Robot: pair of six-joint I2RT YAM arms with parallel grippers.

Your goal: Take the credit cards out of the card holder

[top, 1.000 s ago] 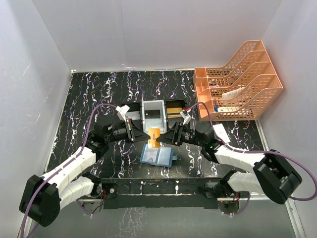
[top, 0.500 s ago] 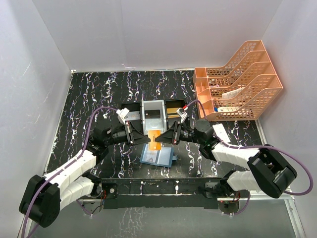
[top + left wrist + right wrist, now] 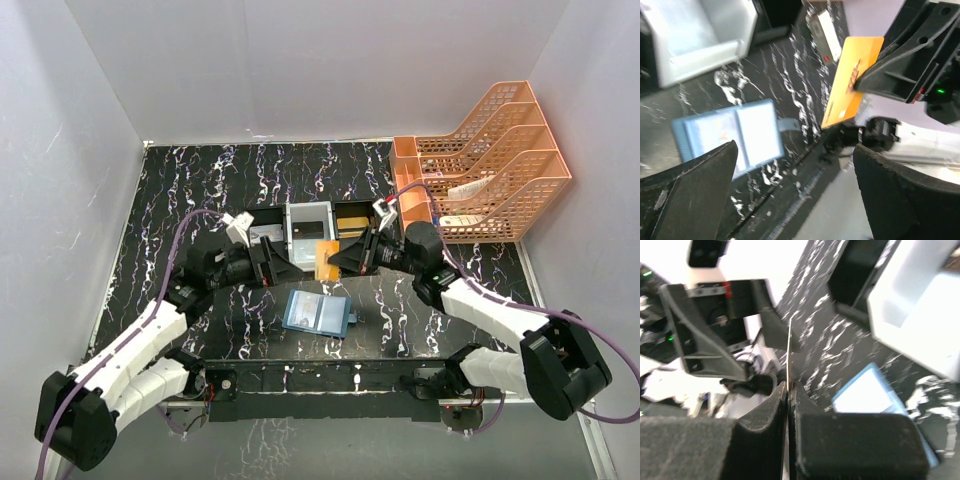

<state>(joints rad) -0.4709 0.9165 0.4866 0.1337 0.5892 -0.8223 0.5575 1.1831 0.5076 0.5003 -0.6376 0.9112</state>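
Note:
A gold-orange credit card point(image 3: 325, 260) hangs in the air above the table, and my right gripper point(image 3: 337, 262) is shut on its right edge. In the right wrist view the card point(image 3: 789, 347) stands edge-on between the closed pads point(image 3: 765, 410). My left gripper point(image 3: 291, 268) faces it from the left, open, with nothing between its fingers point(image 3: 690, 200). In the left wrist view the card point(image 3: 852, 80) shows flat on. The blue card holder point(image 3: 317, 312) lies open on the table below both grippers, its pale pockets point(image 3: 730, 132) facing up.
A black-and-white three-compartment tray point(image 3: 310, 228) stands just behind the grippers. A white box with a red mark point(image 3: 822, 35) lies near it. An orange stacked file rack point(image 3: 480, 165) fills the back right corner. White walls close in the black marbled table.
My left gripper has opened, let go of the card and drawn back left. My right gripper has shut on the card and lifted it up and right, away from the holder.

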